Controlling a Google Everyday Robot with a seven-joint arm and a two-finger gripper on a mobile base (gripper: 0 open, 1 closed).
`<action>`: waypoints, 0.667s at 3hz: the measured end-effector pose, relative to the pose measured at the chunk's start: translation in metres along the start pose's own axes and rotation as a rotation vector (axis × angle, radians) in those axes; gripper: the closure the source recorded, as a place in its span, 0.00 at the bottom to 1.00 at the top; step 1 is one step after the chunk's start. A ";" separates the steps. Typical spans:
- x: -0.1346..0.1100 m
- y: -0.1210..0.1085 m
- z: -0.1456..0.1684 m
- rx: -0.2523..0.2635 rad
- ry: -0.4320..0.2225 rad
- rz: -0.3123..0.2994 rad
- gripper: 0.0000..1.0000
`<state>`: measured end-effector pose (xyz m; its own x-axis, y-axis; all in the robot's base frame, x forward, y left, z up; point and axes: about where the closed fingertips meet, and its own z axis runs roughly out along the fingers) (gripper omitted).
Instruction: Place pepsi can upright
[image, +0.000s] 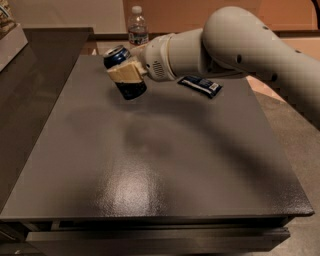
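Note:
The pepsi can is dark blue with a silver top, held in the air above the far left part of the dark grey table. It is nearly upright, its top leaning a little to the left. My gripper is shut around the can's middle, with a tan finger pad across its side. The white arm reaches in from the right.
A flat dark blue snack packet lies on the table's far right. A clear plastic water bottle stands behind the table's back edge. A lower dark counter runs along the left.

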<state>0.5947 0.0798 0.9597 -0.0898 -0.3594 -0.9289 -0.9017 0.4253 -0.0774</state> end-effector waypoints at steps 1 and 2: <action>0.008 0.006 -0.015 -0.037 -0.122 -0.009 1.00; 0.018 0.011 -0.020 -0.084 -0.215 -0.036 1.00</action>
<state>0.5744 0.0618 0.9496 0.0272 -0.1844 -0.9825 -0.9355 0.3417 -0.0901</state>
